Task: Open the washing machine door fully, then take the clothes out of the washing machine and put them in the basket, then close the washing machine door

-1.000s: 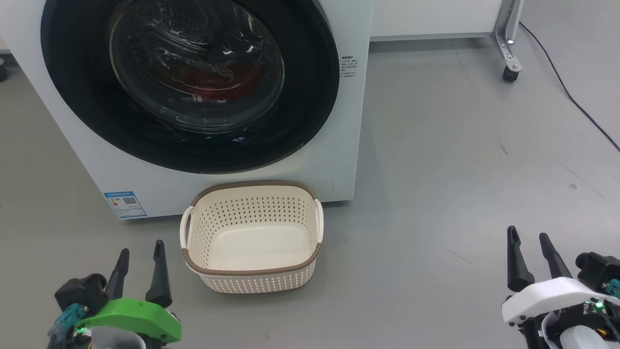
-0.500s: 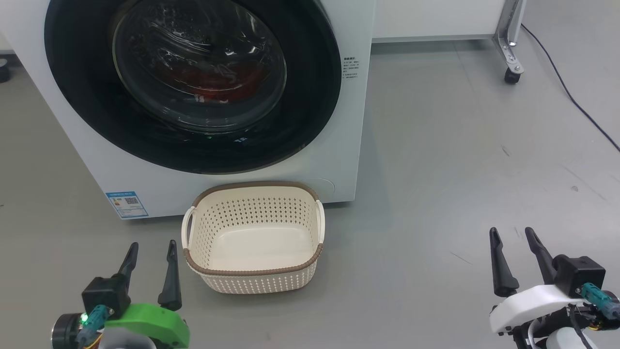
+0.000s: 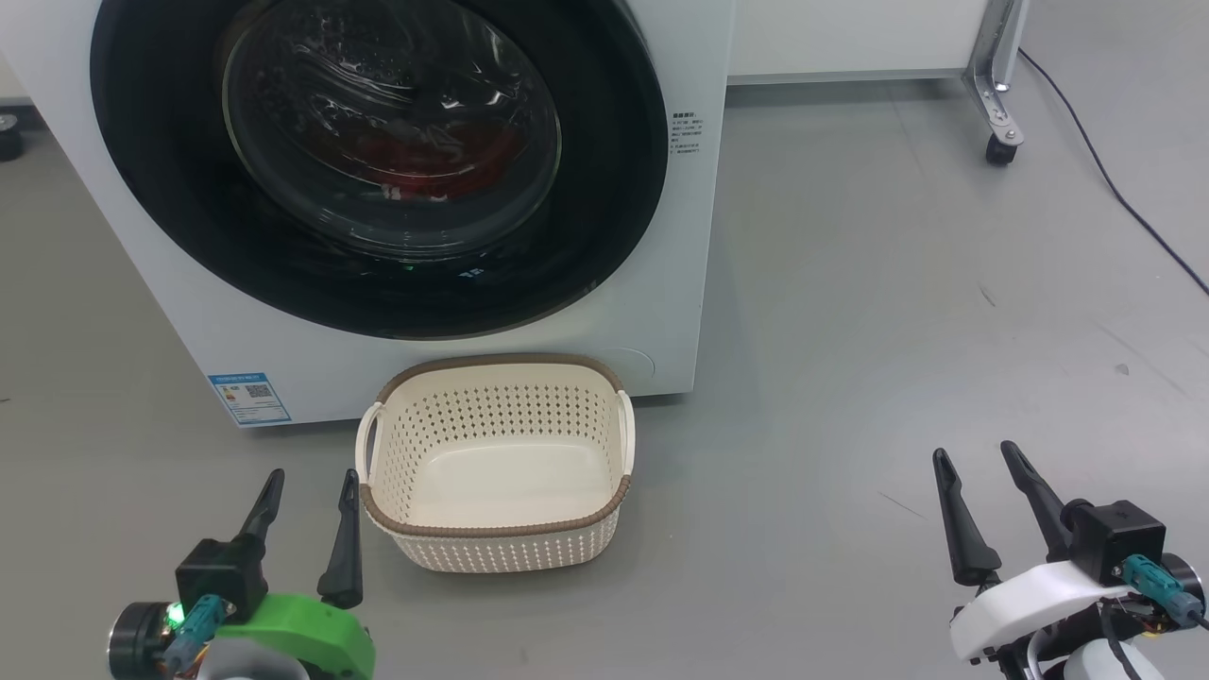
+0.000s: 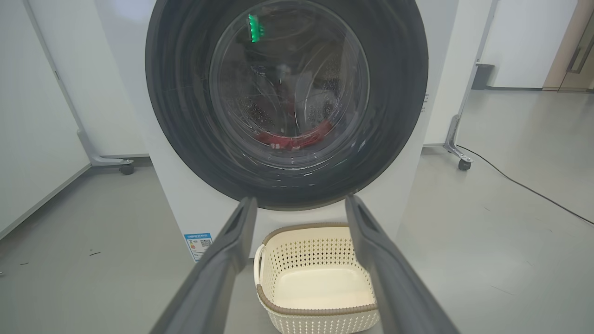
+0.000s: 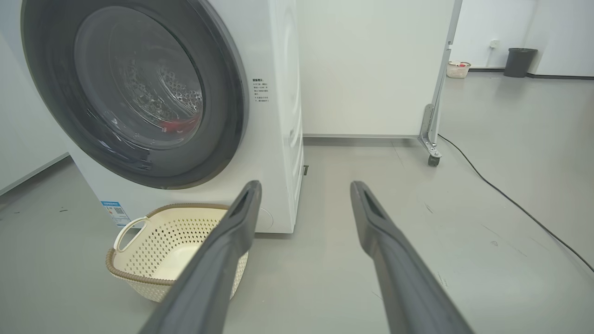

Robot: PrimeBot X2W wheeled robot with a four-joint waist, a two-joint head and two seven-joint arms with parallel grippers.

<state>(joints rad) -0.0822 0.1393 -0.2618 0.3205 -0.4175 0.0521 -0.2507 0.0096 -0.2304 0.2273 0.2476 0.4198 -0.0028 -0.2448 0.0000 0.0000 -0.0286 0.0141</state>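
Washing machine door: upper left, shut, glossy black, bulging glass facing me, red clothes behind. Basket: centre, cream, long axis left-right. My left gripper, right gripper: fingers spread, holding nothing.

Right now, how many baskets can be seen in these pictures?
2. One cream basket stands before the washing machine; a second small basket sits far off beside a dark bin. Others may be hidden.

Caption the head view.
Open left gripper and right gripper flank the empty basket before the closed washing machine door, clothes inside.
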